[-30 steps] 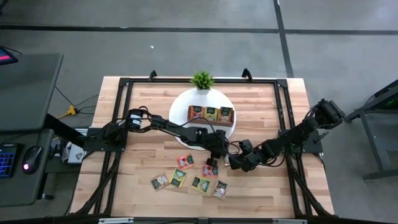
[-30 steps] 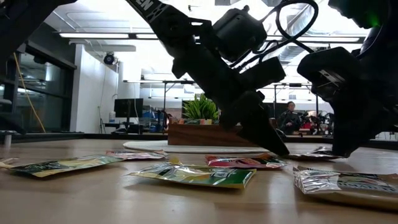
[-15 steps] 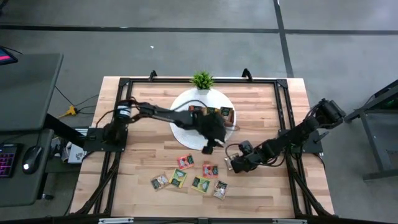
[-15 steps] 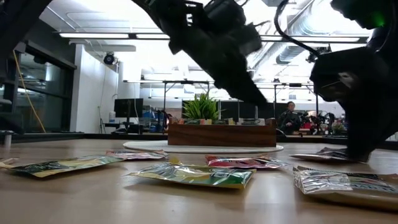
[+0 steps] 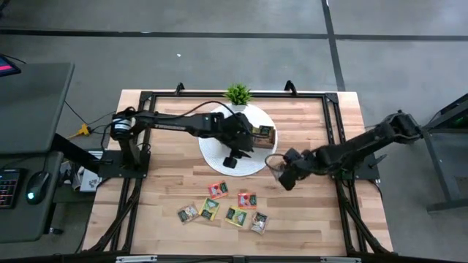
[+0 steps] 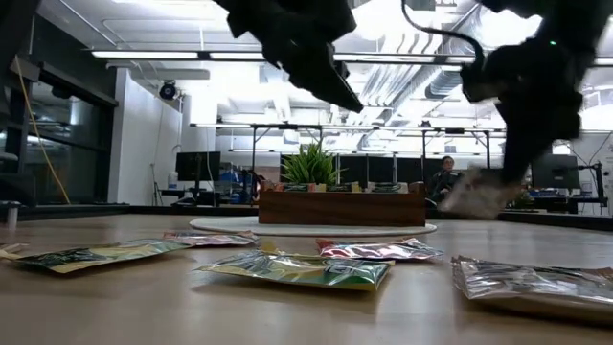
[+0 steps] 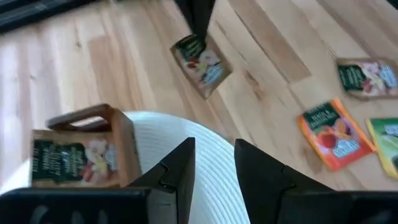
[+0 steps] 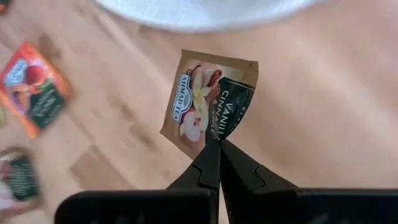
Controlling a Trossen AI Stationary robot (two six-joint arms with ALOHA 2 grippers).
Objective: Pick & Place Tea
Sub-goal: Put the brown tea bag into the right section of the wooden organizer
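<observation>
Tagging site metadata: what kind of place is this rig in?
Likely an open lab or workshop: concrete floor around the table, a desk with keyboard beside it, monitors and exposed ducts behind.

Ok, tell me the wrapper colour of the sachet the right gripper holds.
Tan and dark green sachet, clearest in right wrist view.

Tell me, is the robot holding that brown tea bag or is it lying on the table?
Holding it. The right gripper pinches the brown tea bag by one corner.

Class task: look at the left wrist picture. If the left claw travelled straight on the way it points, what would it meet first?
Most likely the white round mat right beyond the left claw, beside the wooden tray. Height above it is unclear.
</observation>
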